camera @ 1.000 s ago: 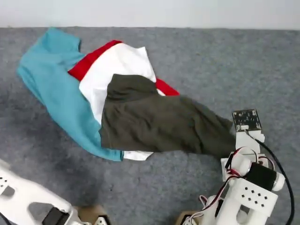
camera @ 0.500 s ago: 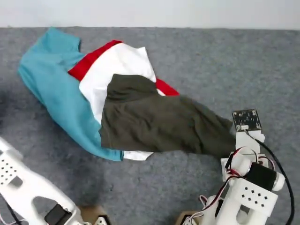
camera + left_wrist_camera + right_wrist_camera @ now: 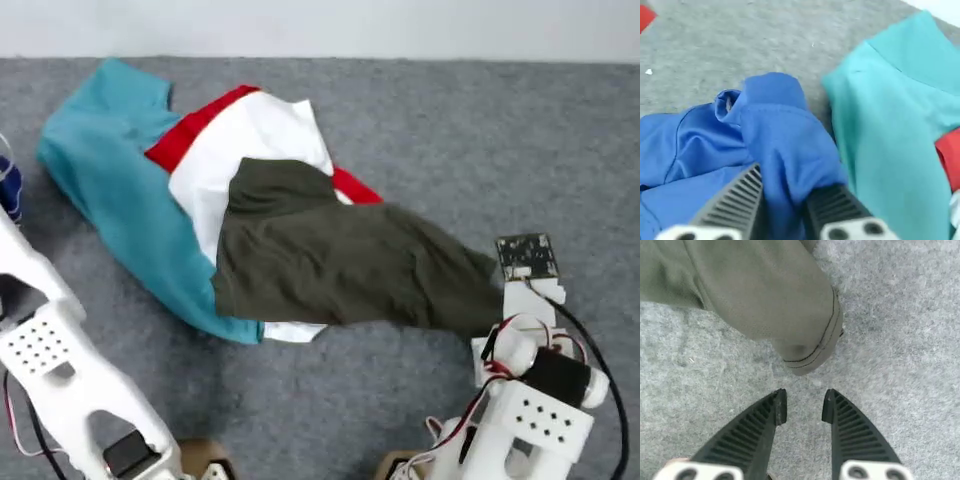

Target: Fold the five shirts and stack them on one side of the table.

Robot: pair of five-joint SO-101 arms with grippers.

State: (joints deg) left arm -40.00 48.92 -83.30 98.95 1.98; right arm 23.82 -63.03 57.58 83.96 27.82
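1. So: over the last second the left arm (image 3: 60,370) has swung up from the near-left corner along the left edge of the surface (image 3: 480,130). The right arm (image 3: 530,390) hasn't budged, and the pile hasn't shifted.
2. The left claw (image 3: 785,187) is clamped on a bunched fold of the blue shirt (image 3: 765,125). The rest of it lies crumpled on the surface, just beside the teal shirt (image 3: 890,110). In the high view a scrap of blue shows at the left edge, left of the teal.
3. Read: the blue one is probably being dragged clear of the heap to fold first. Nothing looks folded or stacked yet, so the task is at an early stage.
4. The right claw (image 3: 802,407) has its jaws apart and holds nothing, over bare surface. The sleeve hem of the olive shirt (image 3: 755,290) lies just beyond its tips, close but not touching and not between them.
5. Pile, left of centre: olive on top, trailing right toward the right arm, over the white shirt (image 3: 250,140) and the red shirt (image 3: 195,130). Teal is underneath, spread to the far left.
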